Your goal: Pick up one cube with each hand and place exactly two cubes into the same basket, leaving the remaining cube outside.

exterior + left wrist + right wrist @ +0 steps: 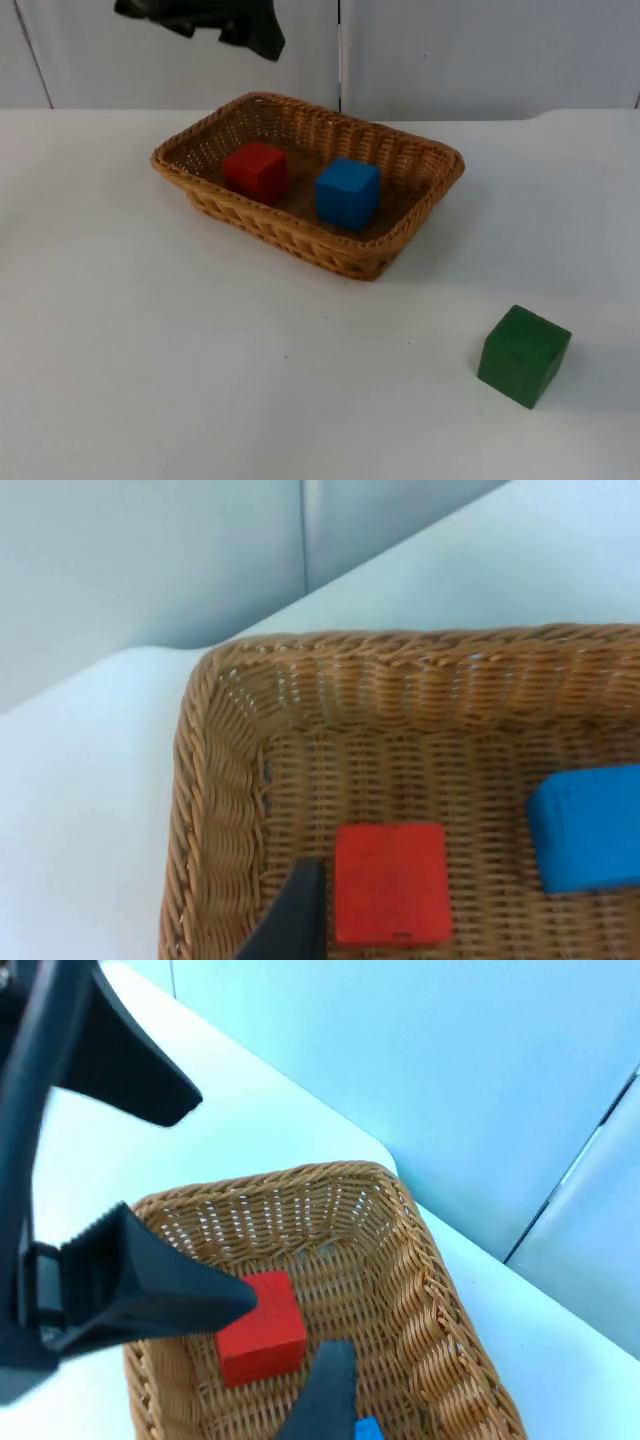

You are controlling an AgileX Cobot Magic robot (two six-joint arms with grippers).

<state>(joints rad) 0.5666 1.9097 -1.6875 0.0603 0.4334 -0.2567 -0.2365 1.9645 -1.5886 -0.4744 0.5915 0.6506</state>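
The left gripper (pixel 160 1195) is matte black, its two fingers (pixel 140 1280) broad wedges tapering to blunt tips; a black angular arm housing (pixel 215 22) looks glossy and creased.

Rough woven wicker basket (pixel 400 155); smooth matt red cube (pixel 256 171), blue cube (pixel 347 192), green cube (pixel 523 355); smooth white table (pixel 150 360).
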